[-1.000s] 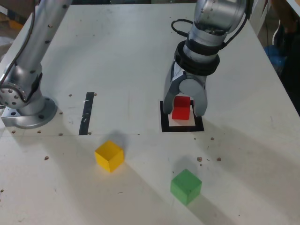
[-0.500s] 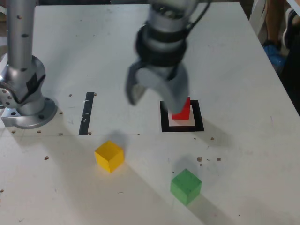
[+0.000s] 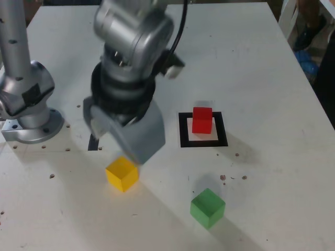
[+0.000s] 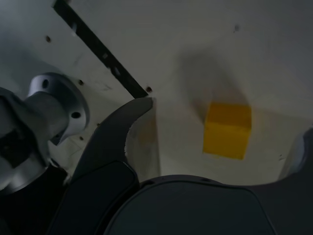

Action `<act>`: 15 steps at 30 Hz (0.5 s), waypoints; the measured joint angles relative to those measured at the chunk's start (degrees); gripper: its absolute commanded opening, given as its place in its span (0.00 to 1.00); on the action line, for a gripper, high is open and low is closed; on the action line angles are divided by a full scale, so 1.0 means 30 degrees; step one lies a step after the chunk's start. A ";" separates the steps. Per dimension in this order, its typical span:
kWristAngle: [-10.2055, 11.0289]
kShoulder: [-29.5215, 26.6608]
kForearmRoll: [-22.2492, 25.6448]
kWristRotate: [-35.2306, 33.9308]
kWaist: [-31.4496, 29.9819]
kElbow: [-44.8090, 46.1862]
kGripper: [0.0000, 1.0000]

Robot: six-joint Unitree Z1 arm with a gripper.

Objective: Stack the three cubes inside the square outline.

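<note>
A: Where does the claw (image 3: 119,137) stand?

B: It hangs above the desk (image 3: 261,78), its jaws spread wide with nothing between them. Its tips point down toward the yellow cube (image 3: 122,173), which sits on the desk just below and nearer than the claw. The wrist view shows the same yellow block lying free in the gap between the two jaws, touched by neither.

A: And the square outline (image 3: 203,141)?

B: It lies flat to the exterior view's right of the claw, well apart from it. The red cube (image 3: 202,120) stands inside it, on the white centre, toward the far edge of the frame. Nothing is stacked on the red cube.

A: The third one?

B: The green cube (image 3: 207,207) rests on the bare desk, nearer than the outline and on the exterior view's right of the yellow one, apart from both.

A: Anything else?

B: A narrow black strip (image 3: 95,142) is mostly hidden behind the claw, and the arm's round metal base (image 3: 32,125) is bolted at the exterior view's left edge.
</note>
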 measured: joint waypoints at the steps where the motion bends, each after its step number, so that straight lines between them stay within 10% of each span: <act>1: -0.0029 0.0186 -0.0340 -0.0040 -0.0061 0.0118 0.98; 15: -0.0712 0.1094 -0.3216 0.0102 -0.0371 0.2480 0.82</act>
